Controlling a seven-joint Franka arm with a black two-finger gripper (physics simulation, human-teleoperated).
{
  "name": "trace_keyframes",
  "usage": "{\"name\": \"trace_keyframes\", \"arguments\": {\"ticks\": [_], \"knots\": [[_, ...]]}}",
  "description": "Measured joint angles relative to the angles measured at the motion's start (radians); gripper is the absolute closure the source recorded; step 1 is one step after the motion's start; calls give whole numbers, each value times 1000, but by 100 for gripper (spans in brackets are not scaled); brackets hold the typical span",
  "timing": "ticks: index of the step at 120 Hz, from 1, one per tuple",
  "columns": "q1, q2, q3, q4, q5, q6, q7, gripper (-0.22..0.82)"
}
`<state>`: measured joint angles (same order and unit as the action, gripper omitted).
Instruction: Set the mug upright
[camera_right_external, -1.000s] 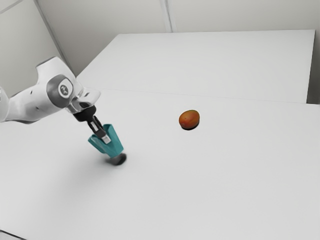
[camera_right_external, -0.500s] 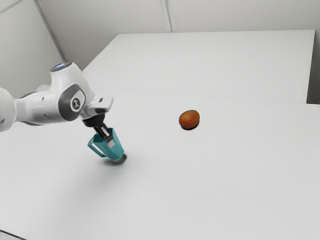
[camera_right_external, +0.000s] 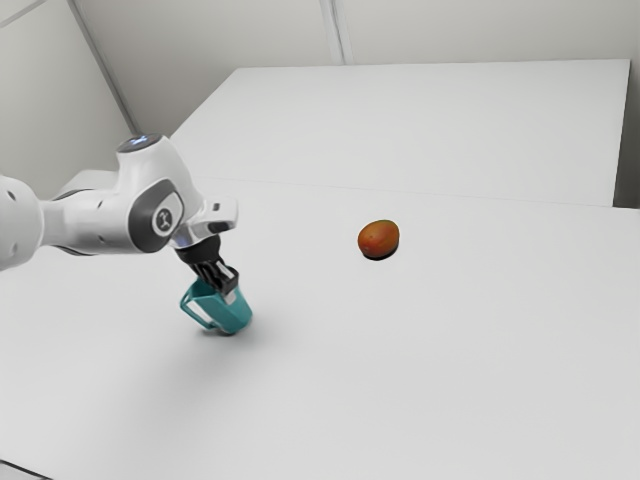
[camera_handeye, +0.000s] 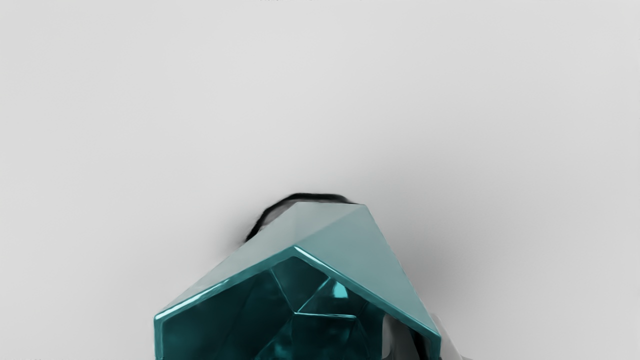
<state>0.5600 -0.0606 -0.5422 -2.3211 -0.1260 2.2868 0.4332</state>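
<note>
exterior view: left of centre in the frame, the gripper (camera_right_external: 230, 293) is clamped on the tilted teal mug's (camera_right_external: 228, 315) wall.

A rounded orange-red fruit (camera_right_external: 378, 238) is seen resting on a white table (camera_right_external: 450, 350), just off the exterior view's centre toward three o'clock.
A dark shadow is cast beneath the fruit, and the tabletop is crossed beyond it by a thin seam (camera_right_external: 400, 191); at twelve o'clock the pale wall (camera_right_external: 480, 28) is marked by an upright strip (camera_right_external: 337, 30), at eight o'clock a dark line (camera_right_external: 25, 470) is seen near the corner, and between two and three o'clock the table is bordered by a dark patch (camera_right_external: 630, 170).
</note>
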Motion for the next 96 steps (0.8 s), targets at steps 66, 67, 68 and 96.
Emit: {"name": "trace_keyframes", "arguments": {"ticks": [66, 67, 68, 96], "knots": [[2, -92, -11, -11, -3, -11, -115, 6], [1, -95, -11, -10, -3, -12, -116, 6], [1, -99, -11, -9, -3, -14, -117, 6], [-2, -147, -13, 118, -4, -125, -140, 2]]}}
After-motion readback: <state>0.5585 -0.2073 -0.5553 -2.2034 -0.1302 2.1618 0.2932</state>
